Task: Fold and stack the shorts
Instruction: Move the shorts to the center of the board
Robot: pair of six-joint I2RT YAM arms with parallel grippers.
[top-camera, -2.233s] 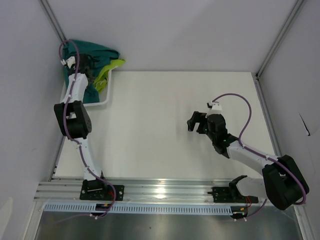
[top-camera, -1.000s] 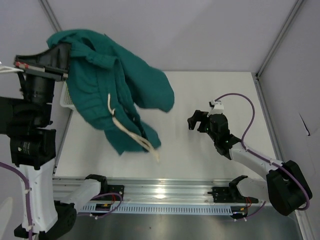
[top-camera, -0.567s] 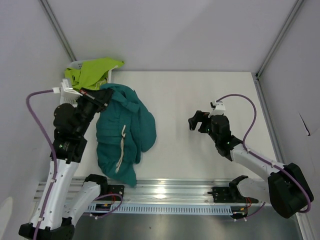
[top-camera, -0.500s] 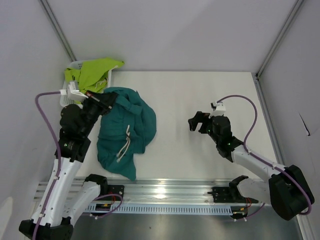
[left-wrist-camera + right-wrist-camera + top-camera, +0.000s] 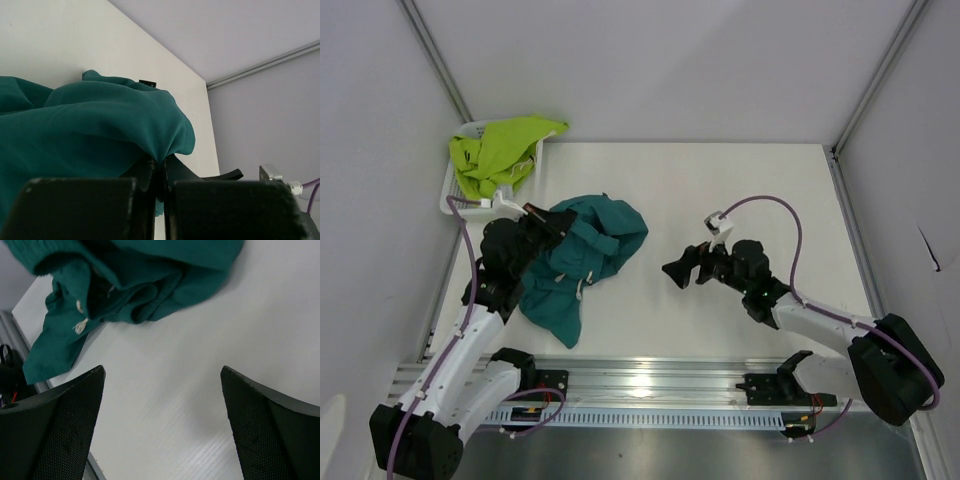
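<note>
**Teal shorts out of the basket and held over the table, right arm closing in**

Top view. The dark teal shorts (image 5: 588, 252) hang in a crumpled bunch over the left part of the table (image 5: 740, 190), just near of the white mesh basket (image 5: 448, 198). Two seconds earlier they sat in that basket on top of the lime shorts (image 5: 500, 150). The left arm then lifted them high and swung them out, and over the last second it has lowered them toward the surface. The lime shorts remain draped in and over the basket at the far left corner.

The left gripper (image 5: 546, 222) is at the bunch's left edge. In the left wrist view its fingers are pressed together on a fold of teal cloth (image 5: 100, 125), so the garment is still held, not released.

The right gripper (image 5: 680, 272) was in the middle of the table and has moved left. It now stands just right of the bunch, not touching it, with its jaws spread wide. The right wrist view shows only bare table between the two fingers (image 5: 50, 425). Beyond them hang the bunched cloth (image 5: 135, 285) and an end of the pale drawstring (image 5: 80, 326).

Reading for the task: extraction of the first pair appears complete, but no fold has begun. The cloth is wadded, and no waistband or leg edge is laid flat. The likely next need is a second hold by the right gripper so that the pair can be spread. The lime pair has yet to be handled.
</note>
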